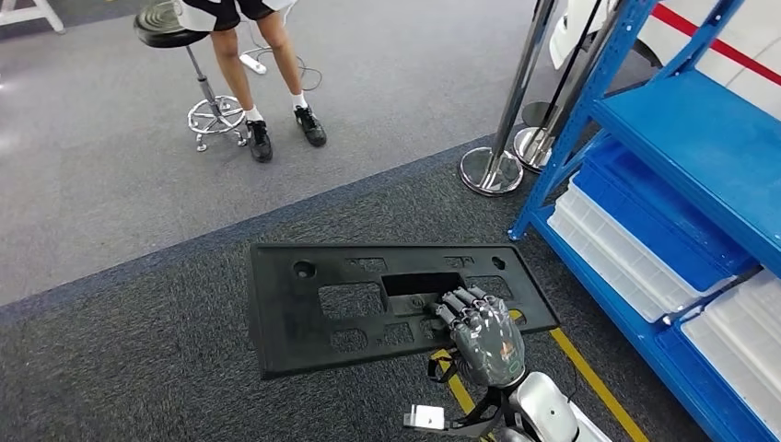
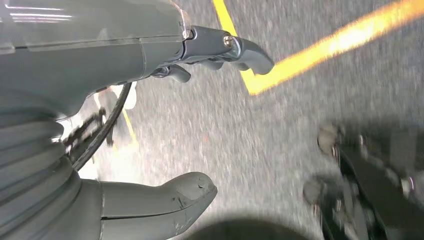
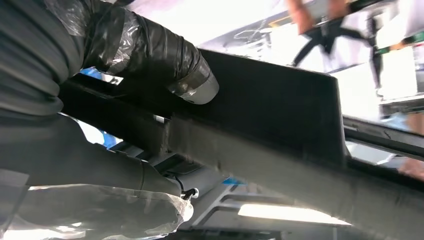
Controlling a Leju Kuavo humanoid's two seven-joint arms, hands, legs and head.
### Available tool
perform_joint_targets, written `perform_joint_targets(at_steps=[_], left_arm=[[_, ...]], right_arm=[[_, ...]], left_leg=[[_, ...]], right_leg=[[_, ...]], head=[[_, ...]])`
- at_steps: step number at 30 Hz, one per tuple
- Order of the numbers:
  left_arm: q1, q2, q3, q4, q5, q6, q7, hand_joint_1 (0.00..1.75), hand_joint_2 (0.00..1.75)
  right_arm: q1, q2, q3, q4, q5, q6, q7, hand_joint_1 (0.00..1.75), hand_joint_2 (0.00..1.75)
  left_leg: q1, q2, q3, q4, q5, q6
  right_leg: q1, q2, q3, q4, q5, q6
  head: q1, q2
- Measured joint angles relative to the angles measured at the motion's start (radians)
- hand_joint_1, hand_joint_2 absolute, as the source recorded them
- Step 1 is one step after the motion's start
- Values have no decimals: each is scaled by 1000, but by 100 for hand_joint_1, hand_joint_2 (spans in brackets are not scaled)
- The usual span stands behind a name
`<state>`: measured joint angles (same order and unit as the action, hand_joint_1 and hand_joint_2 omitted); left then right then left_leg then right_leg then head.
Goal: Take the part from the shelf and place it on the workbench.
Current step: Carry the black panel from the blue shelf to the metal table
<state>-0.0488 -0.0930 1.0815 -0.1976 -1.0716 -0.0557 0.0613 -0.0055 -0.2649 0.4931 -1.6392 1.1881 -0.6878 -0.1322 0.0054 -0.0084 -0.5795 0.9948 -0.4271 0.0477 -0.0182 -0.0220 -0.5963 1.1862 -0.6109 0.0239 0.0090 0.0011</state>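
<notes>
While the left hand (image 2: 165, 125) hangs open, the right hand (image 1: 483, 333) grips the part (image 1: 304, 318)

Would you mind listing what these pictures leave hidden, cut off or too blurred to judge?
- Head view: the right hand covers its own grip on the black panel.
- Head view: the top edge cuts off the person at the stool.
- Left wrist view: blur smears the floor beyond the left hand.

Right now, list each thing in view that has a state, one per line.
black part: held flat above the carpet, off the shelf
right hand: grips the part's near edge
left hand: holds nothing, fingers apart, above the floor
blue shelf: upright, holding white bins
stool: upright
</notes>
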Motion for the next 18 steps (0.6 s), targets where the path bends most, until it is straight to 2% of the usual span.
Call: perform_joint_targets(at_steps=[1, 2, 3, 4, 5, 6, 7, 8, 9, 10, 11, 12, 13, 14, 15, 16, 17, 18], left_arm=[[1, 8, -7, 0, -15, -3, 3, 0, 175], [2, 15, -14, 0, -28, -5, 6, 0, 175], [5, 21, -22, 0, -39, -5, 9, 0, 175], [7, 26, -29, 0, -47, -5, 12, 0, 175], [9, 29, -36, 0, -53, -3, 16, 0, 175], [10, 32, -41, 0, -59, -1, 19, 0, 175], [10, 34, -46, 0, -63, 2, 23, 0, 175], [11, 36, -51, 0, -67, 7, 25, 0, 175], [13, 37, -56, 0, -71, 11, 23, 0, 175], [16, 38, -60, 0, -74, 14, 16, 0, 175], [20, 38, -63, 0, -77, 17, 6, 0, 175], [24, 38, -64, 0, -79, 19, -4, 0, 175], [26, 38, -66, 0, -82, 20, -13, 0, 175], [26, 38, -68, 0, -85, 20, -21, 0, 175], [24, 37, -72, 0, -89, 21, -27, 0, 175], [23, 37, -76, 0, -93, 22, -32, 0, 175], [23, 36, -80, 0, -98, 22, -37, 0, 175], [24, 36, -85, 0, -104, 22, -41, 0, 175]], right_arm=[[15, 0, -1, 1, 3, -1, -6, 175, 175], [28, 1, -2, 2, 5, -2, -10, 175, 175], [37, 2, -3, 3, 7, -2, -12, 175, 175], [44, 2, -4, 4, 7, -2, -12, 175, 175], [47, 2, -6, 4, 7, -2, -12, 175, 175], [49, 3, -9, 3, 7, -2, -11, 175, 175], [53, 4, -12, 2, 8, -2, -10, 175, 175], [57, 5, -15, 1, 11, -2, -8, 175, 175], [61, 7, -18, -2, 17, -2, -6, 175, 175], [65, 10, -20, -5, 25, -2, -4, 175, 175], [67, 14, -23, -8, 35, -2, -1, 175, 175], [69, 20, -25, -13, 44, -2, 2, 175, 175], [71, 27, -28, -18, 52, -2, 5, 175, 175], [74, 33, -30, -23, 57, -2, 8, 175, 175], [80, 37, -32, -27, 62, -2, 10, 175, 175], [85, 39, -35, -30, 66, -3, 13, 175, 175], [89, 41, -37, -31, 72, -3, 15, 175, 175], [92, 42, -40, -32, 81, -3, 17, 175, 175]], left_leg=[[-1, -14, -2, 1, 1, 2], [-2, -29, -3, 2, 1, 2], [-2, -44, -3, 5, 0, 1], [-2, -59, -3, 10, -2, -1], [-1, -73, -5, 16, -4, -5], [-2, -85, -8, 23, -7, -10], [-2, -98, -12, 30, -10, -15], [-2, -108, -18, 35, -10, -21], [-1, -119, -24, 37, -9, -28], [1, -130, -29, 36, -6, -34], [3, -126, -32, 38, -6, -40], [3, -105, -38, 49, -13, -44], [3, -75, -51, 76, -31, -48], [3, -39, -73, 124, -59, -51], [3, -14, -104, 188, -92, -55], [5, -4, -135, 254, -121, -58], [6, 0, -157, 303, -138, -60], [7, 2, -162, 319, -136, -60]], right_leg=[[-1, 12, -31, 61, -23, 0], [-2, 16, -52, 97, -28, 1], [-3, 18, -55, 95, -11, 2], [-6, 22, -40, 56, 23, 2], [-9, 35, -13, -9, 61, 2], [-11, 58, 13, -70, 88, 3], [-13, 76, 32, -114, 103, 2], [-13, 90, 40, -137, 107, 0], [-10, 91, 40, -139, 104, -3], [-9, 79, 39, -141, 107, -10], [-8, 67, 40, -144, 110, -17], [-9, 56, 41, -148, 113, -25], [-9, 44, 43, -151, 115, -33], [-7, 31, 43, -153, 116, -38], [-3, 16, 43, -153, 115, -42], [0, 0, 43, -153, 114, -44], [2, -17, 43, -153, 113, -45], [4, -31, 43, -153, 112, -46]], head=[[0, 0], [0, 0], [0, 0], [0, 0], [0, 0], [0, 0], [0, 0], [0, 0], [0, 0], [0, 0], [0, 0], [0, 0], [0, 0], [-1, 0], [-1, 0], [-1, 0], [-1, 0], [-1, 0]])
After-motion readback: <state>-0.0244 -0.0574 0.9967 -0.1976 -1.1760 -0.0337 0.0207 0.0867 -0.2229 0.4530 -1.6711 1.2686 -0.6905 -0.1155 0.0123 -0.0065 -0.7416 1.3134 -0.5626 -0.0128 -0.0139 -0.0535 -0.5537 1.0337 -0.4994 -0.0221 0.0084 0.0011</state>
